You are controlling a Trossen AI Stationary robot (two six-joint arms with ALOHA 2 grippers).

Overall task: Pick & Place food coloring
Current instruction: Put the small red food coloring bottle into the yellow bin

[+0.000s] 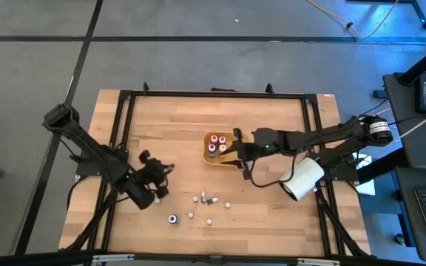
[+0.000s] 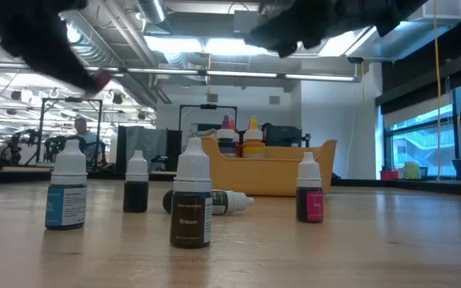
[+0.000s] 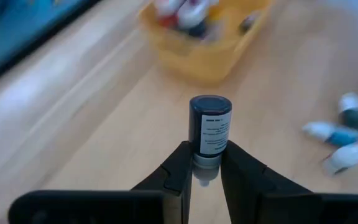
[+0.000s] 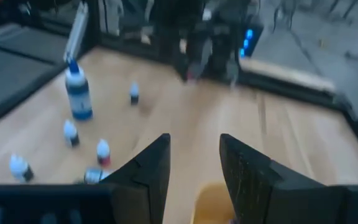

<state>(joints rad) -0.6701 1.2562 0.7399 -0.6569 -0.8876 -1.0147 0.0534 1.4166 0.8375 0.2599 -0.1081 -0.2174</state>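
The orange tray on the bench holds several capped bottles. The left gripper has its fingers clamped on a dark food coloring bottle. Right gripper hangs above the tray, fingers apart. Loose bottles dot the bench.

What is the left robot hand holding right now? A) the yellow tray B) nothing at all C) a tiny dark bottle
C: in the left wrist view, the left gripper is shut on a small dark bottle, pinched by its cap end between the two fingers.
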